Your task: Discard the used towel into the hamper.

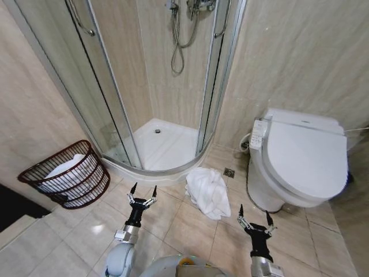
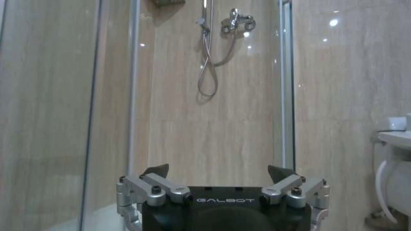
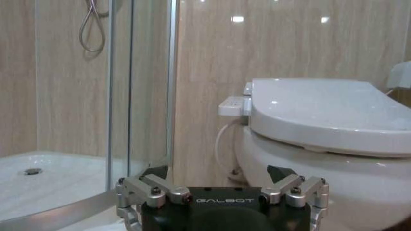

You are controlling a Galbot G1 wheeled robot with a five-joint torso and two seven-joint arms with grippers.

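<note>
**Towel on the floor between two open, empty grippers**

At far left the hamper (image 1: 66, 174), a dark reddish-brown wire basket, leans against the wall with white cloth already inside, well to the left of both grippers. The left gripper (image 1: 142, 194) hangs low over the tiles, jaws spread wide, holding nothing. The towel (image 1: 208, 191), white and crumpled into a loose heap, lies ahead and to the right of those jaws, near the shower tray (image 1: 167, 147); its long axis runs away from the robot, slanting slightly left. The right gripper (image 1: 255, 218), jaws equally spread and empty, sits just in front of the toilet (image 1: 300, 158), with the towel ahead and to its left. Both arms look about equally near.
</note>
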